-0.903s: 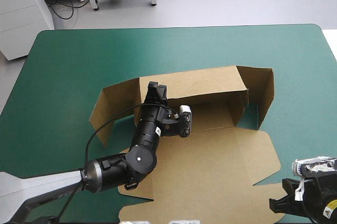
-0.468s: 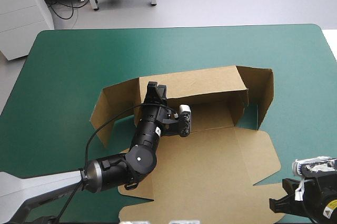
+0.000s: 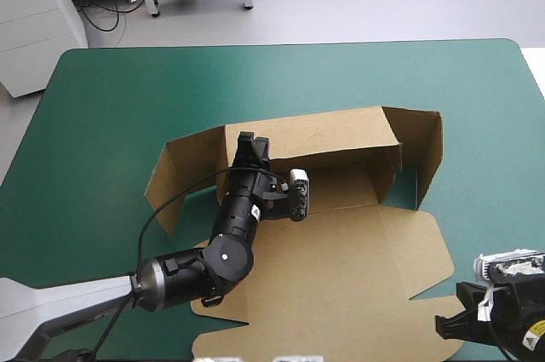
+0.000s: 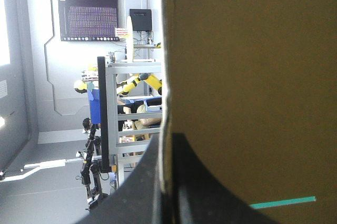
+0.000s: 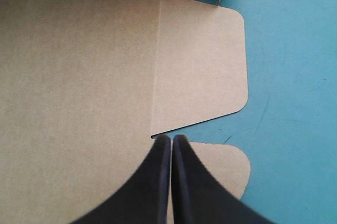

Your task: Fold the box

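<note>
MID-FOLD on the teal-green surface point(image 3: 128, 98): the brown cardboard box point(image 3: 341, 260), a cut sheet lying centre and toward the near edge, has its long back wall point(image 3: 332, 134) and two end panels raised while the broad lid lies flat. The left jaws are clamped on the back wall's top edge near its left end, the board pinched between them. The right jaws are pressed together, holding nothing, poised over the lid's near right corner, where a rounded flap point(image 5: 205, 71) meets a smaller tab point(image 5: 221, 166).

The risks, as judged from here: nothing pins the flat lid, so a pull from the left jaws could drag the whole sheet rather than turn the wall on its crease. The right end panel point(image 3: 427, 153) stands splayed outward and untucked, and may fall back. Should the right jaws descend together, they could shove or buckle the flap rather than lift it.
</note>
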Controlling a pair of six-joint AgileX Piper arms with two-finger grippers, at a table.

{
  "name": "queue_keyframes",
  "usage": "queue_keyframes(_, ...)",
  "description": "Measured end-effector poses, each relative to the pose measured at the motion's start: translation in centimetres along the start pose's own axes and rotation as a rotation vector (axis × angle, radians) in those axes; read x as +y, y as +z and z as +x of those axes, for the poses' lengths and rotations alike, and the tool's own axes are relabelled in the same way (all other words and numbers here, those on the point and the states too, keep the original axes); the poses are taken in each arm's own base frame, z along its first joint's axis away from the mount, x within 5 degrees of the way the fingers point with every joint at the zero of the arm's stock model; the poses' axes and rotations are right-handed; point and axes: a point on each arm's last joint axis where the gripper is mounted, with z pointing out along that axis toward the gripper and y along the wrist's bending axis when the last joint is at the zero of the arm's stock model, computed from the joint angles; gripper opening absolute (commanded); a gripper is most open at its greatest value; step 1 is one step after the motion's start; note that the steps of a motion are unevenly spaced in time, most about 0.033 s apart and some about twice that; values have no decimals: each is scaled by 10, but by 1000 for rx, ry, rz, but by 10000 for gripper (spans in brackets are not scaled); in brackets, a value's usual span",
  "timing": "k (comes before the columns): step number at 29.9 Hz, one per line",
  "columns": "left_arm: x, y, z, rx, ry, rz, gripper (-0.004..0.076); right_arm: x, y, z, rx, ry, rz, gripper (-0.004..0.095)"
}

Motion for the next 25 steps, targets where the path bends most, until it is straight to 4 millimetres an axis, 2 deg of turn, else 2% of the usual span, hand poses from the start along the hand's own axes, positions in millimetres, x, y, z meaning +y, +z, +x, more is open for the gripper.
queue_keyframes(14, -3, -7, -5, -2, -28, -2, -32, 0, 0, 0, -1, -12, 0, -8)
queue_keyframes(25, -15, -9, -2, -15, 2, 8, -32, 0, 0, 0, -4, -13, 1, -8)
